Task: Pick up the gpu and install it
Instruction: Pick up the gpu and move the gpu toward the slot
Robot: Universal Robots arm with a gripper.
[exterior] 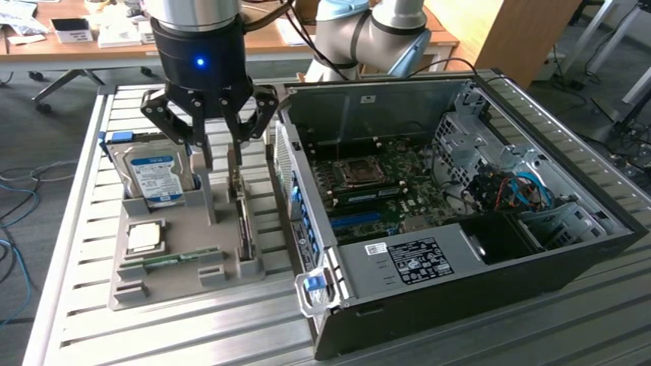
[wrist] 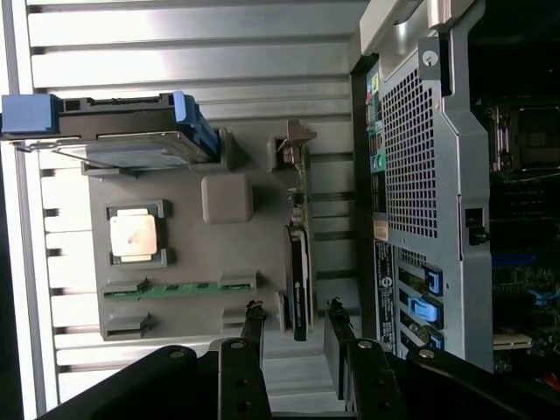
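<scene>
The gpu (exterior: 244, 221) stands on its edge in a slot of the grey holder tray (exterior: 183, 286), a thin dark card beside the computer case. In the wrist view the gpu (wrist: 299, 254) runs lengthwise, with its silver bracket (wrist: 293, 144) at the end far from my fingers. My gripper (exterior: 222, 164) hangs over the tray, just above the card. It is open. In the wrist view my gripper (wrist: 296, 324) has one finger on either side of the card's near end, with a gap on both sides and nothing held.
The tray also holds a hard drive (exterior: 152, 175) with a blue-white label, a square processor (exterior: 145, 236), a green memory stick (exterior: 178, 259) and a grey post (wrist: 226, 197). The open computer case (exterior: 458, 191) lies close on the exterior view's right, its motherboard and blue slot (exterior: 356, 223) exposed.
</scene>
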